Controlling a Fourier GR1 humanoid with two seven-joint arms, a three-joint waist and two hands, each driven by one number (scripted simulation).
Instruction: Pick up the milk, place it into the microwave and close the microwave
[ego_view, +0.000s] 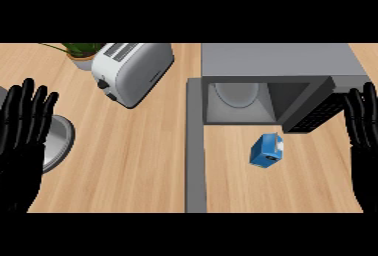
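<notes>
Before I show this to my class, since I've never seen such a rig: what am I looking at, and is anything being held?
There is one picture, seen from the robot's head, looking steeply down at a wooden counter. The two black shapes are its hands: the left hand at the left edge and the right hand at the right edge, both open with fingers up, resting. Neither holds anything. A small blue milk carton lies on the counter in front of the grey microwave, whose door stands open. Farther left are a toaster, a potted plant, and a grey round thing partly hidden behind the left hand.
</notes>
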